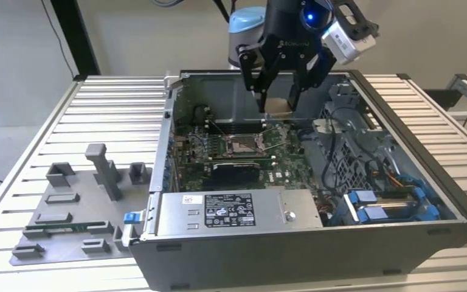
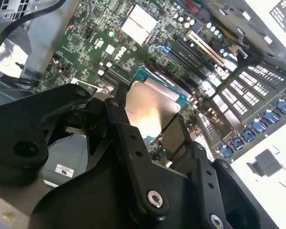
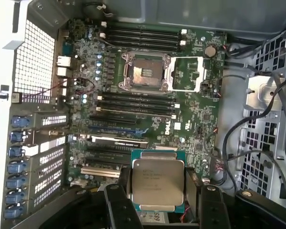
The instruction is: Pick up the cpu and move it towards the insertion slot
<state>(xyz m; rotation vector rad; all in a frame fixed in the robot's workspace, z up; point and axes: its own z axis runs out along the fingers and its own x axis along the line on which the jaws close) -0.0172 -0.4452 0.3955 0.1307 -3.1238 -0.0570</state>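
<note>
One cpu (image 3: pixel 157 183) in tool (image 3: pixel 158 191), one insertion slot (image 3: pixel 144 71)

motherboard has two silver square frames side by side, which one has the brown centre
The insertion slot, the frame farther from the round coin battery. The frame beside it shows green board through its middle.

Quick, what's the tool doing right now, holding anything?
Tool: closed on the cpu, held above the open computer case.
</note>
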